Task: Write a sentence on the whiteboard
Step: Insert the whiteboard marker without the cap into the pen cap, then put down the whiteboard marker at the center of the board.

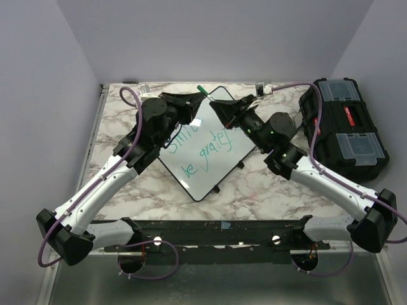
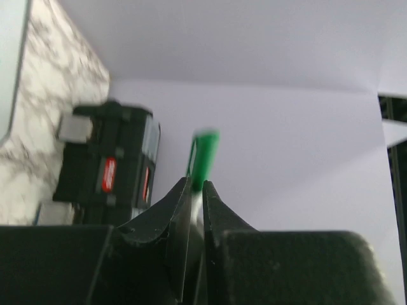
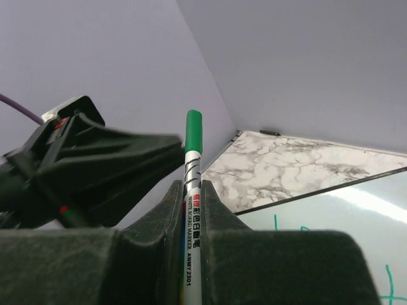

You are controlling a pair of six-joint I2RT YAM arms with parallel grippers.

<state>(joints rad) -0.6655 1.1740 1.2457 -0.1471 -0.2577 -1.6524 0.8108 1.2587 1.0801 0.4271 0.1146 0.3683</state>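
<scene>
The whiteboard (image 1: 213,171) lies turned like a diamond in the middle of the marble table, and its corner also shows in the right wrist view (image 3: 331,216). The sentence (image 1: 206,147), green handwriting in two uneven lines, runs across it. My right gripper (image 3: 193,185) is shut on a white marker (image 3: 193,152) with a green end pointing up; its tip is hidden. My left gripper (image 2: 196,185) is nearly shut and empty, close to the marker's green end. Both grippers (image 1: 198,96) (image 1: 216,106) hover close together over the board's far corner.
A black toolbox (image 1: 346,130) with clear lid compartments and a red label stands at the right, also seen in the left wrist view (image 2: 108,162). Grey walls close in the table at the back and sides. Purple cables loop from both arms.
</scene>
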